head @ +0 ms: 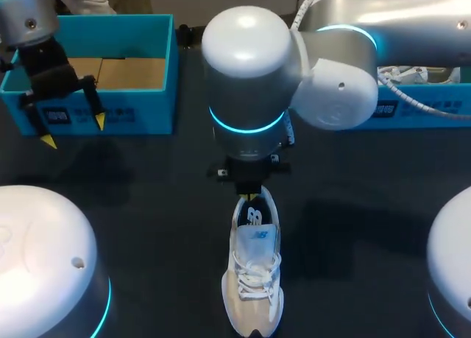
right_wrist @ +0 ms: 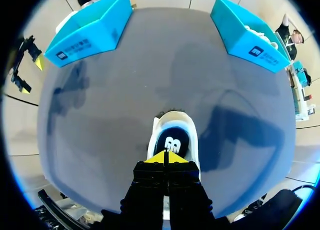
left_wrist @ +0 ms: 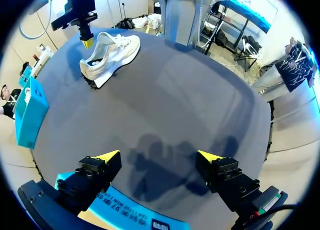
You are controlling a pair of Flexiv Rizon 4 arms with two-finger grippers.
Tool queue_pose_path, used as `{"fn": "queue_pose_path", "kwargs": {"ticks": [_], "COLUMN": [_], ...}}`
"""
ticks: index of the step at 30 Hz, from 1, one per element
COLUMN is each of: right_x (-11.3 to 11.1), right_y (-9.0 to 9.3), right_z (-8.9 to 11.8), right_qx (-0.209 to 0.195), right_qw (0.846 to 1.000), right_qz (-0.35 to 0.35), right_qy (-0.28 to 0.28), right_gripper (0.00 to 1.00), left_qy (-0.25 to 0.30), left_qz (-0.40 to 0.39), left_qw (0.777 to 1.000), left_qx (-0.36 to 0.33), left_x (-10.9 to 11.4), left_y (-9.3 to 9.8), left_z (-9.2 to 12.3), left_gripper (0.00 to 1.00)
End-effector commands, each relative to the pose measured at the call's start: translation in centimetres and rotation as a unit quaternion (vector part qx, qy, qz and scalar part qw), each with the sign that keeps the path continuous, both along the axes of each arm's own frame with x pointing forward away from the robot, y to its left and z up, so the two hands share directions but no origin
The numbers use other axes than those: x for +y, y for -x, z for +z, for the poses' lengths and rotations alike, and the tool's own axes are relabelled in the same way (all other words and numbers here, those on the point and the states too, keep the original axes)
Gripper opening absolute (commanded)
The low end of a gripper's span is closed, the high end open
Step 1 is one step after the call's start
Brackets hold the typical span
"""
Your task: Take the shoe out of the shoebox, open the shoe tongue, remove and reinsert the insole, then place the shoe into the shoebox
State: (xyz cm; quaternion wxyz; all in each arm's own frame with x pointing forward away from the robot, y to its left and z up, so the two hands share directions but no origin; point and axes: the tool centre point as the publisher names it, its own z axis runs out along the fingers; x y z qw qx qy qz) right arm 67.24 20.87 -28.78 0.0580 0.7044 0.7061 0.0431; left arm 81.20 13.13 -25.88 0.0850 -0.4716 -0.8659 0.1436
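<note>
L gripper (head: 73,130) hangs w/ fingers spread; R gripper (right_wrist: 166,158) pinched closed, pointing down.

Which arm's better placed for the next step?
Right. The right gripper is at the heel opening of the shoe, fingers together; the left gripper hangs open by the left shoebox, far off.

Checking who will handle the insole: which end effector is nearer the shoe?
Right. The right end effector is over the heel end of the shoe; the left end effector hangs far off beside the blue shoebox.
</note>
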Motion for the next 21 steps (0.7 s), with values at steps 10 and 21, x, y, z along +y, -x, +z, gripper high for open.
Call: {"fn": "queue_pose_path", "kwargs": {"ticks": [10, 21], "right_x": [-0.5, -1.1], "right_y": [-0.1, -0.8], "right_z": [-4.2, -6.7], "right_qx": [-0.033, -0.053], "right_qw": [0.995, 0.991], "right_qz": [-0.078, -0.099], "right_qy": [0.045, 0.075], "right_gripper": [0.0, 0.0], "left_qy": [0.0, -0.004], "left_qz": [0.006, 0.026], "left_qw": [1.0, 1.0], "left_qx": [-0.009, 0.0], "left_x": [-0.7, 0.5], "left_y": [-1.7, -3.5], "left_z": [0.0, 0.2], "left_gripper": [1.0, 1.0]}}
